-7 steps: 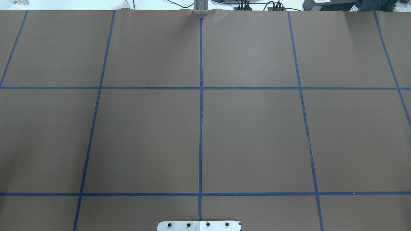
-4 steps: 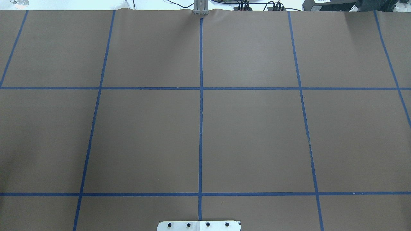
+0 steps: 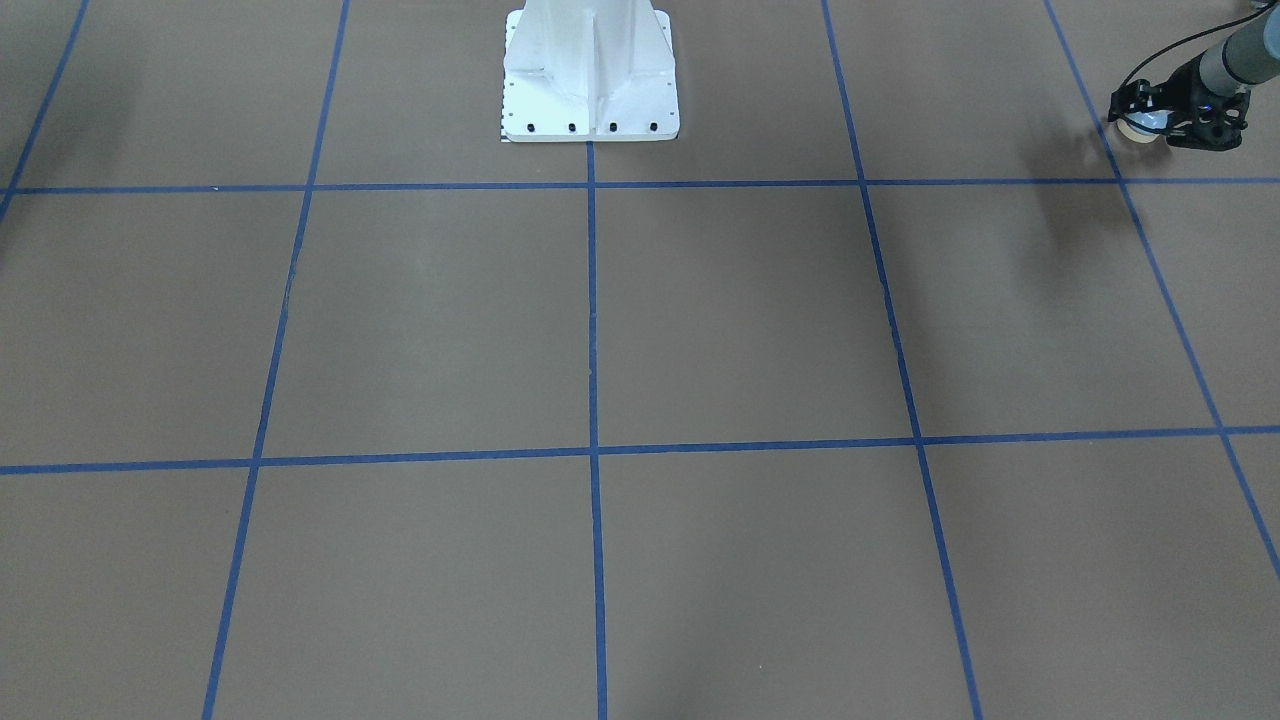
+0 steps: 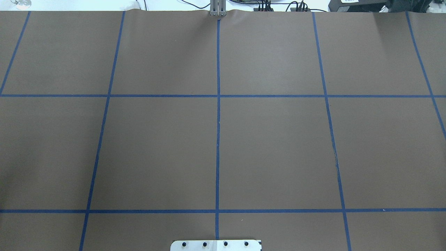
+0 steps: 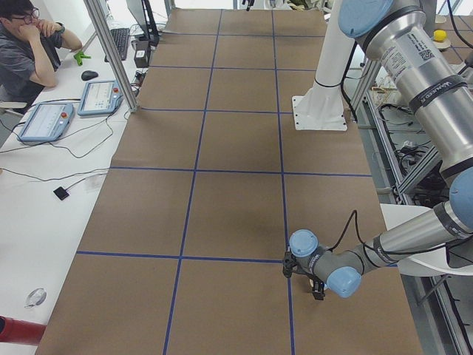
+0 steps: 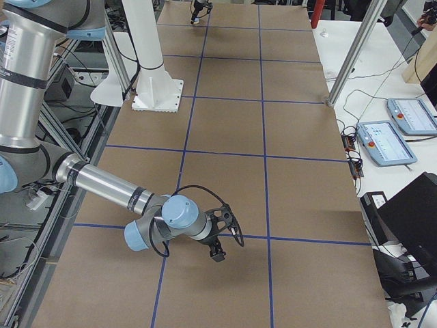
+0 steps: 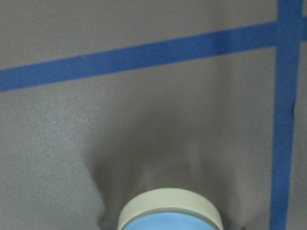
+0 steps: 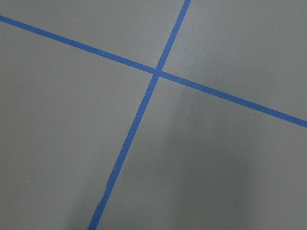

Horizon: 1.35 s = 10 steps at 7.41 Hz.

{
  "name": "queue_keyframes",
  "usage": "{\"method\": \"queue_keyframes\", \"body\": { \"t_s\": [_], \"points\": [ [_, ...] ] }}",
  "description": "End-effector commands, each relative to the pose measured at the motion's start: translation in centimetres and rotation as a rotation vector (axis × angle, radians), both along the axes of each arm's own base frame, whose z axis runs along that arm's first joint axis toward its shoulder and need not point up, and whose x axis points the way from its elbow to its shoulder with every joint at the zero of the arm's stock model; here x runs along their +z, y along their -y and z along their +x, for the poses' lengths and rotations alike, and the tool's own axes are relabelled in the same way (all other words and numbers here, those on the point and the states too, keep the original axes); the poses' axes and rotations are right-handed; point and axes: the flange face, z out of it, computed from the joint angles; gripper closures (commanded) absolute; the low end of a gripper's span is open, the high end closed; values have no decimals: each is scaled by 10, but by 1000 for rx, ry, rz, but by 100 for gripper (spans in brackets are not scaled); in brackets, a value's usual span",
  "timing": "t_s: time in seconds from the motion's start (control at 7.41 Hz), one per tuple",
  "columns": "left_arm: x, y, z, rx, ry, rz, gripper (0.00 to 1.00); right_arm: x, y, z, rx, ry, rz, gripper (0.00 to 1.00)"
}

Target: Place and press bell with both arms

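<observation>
The bell (image 3: 1134, 127) shows as a small cream and light-blue shape between the fingers of my left gripper (image 3: 1142, 118), at the far right of the front view, just above a blue tape line. The left wrist view shows its cream rim and blue dome (image 7: 170, 214) at the bottom edge, over brown paper. The left gripper is still open around the bell. It also shows in the left side view (image 5: 301, 275), low over the table. My right gripper (image 6: 225, 239) shows in the right side view, low over a tape line. It is open.
The white bolted pedestal (image 3: 590, 80) stands at the table's robot side. Brown paper with a blue tape grid (image 4: 217, 139) covers the table. A seated person (image 5: 29, 44), tablets (image 5: 103, 96) and cables lie beyond the far edge. An aluminium post (image 5: 111, 52) stands there.
</observation>
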Motion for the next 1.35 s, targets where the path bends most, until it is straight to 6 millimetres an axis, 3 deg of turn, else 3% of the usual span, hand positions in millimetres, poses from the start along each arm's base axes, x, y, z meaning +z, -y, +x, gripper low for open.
{"method": "queue_keyframes", "body": {
  "t_s": [0.0,0.27,0.54,0.94,1.21],
  "points": [
    [0,0,0,1,-1,1,37,0,1,0,1,0,1,0],
    [-4,1,1,2,-13,10,77,0,1,0,1,0,1,0],
    [-11,-1,-1,1,-41,32,99,-1,1,0,1,2,-1,0],
    [-22,-2,-1,4,-75,39,100,-2,3,0,4,4,-1,0],
    [-64,-15,-13,14,-134,24,100,-4,7,0,5,4,4,0]
  ]
}}
